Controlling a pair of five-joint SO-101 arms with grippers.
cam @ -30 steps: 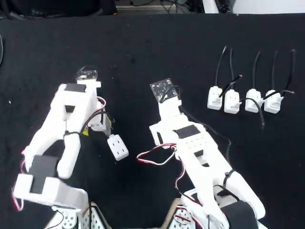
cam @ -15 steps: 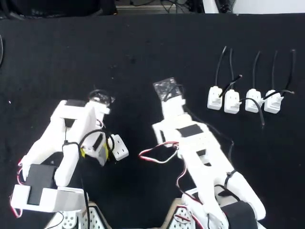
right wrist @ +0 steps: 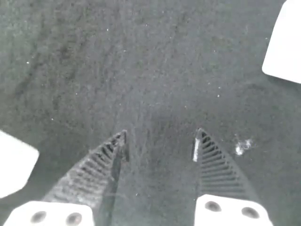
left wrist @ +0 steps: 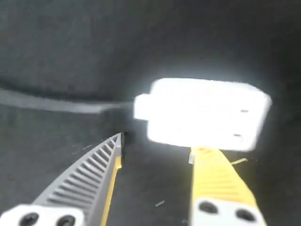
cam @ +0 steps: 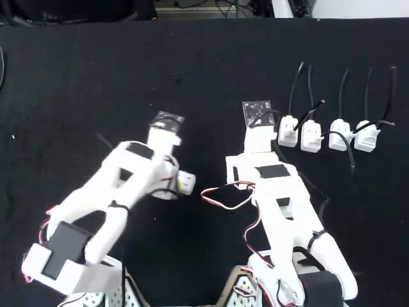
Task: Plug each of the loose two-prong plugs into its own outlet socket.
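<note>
White block (left wrist: 202, 113) sits just past left gripper (left wrist: 156, 146) tips, jaws spread, gripping nothing. Right gripper (right wrist: 161, 134) jaws released, bare black cloth (right wrist: 141, 56) between them.

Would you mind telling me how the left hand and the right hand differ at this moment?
The left hand has one yellow finger and one grey finger, whereas both fingers of the right hand are grey. A white block with a cord lies just ahead of the left hand's fingertips, while the right hand has bare black cloth between and ahead of its fingers. Both hands are open.
</note>
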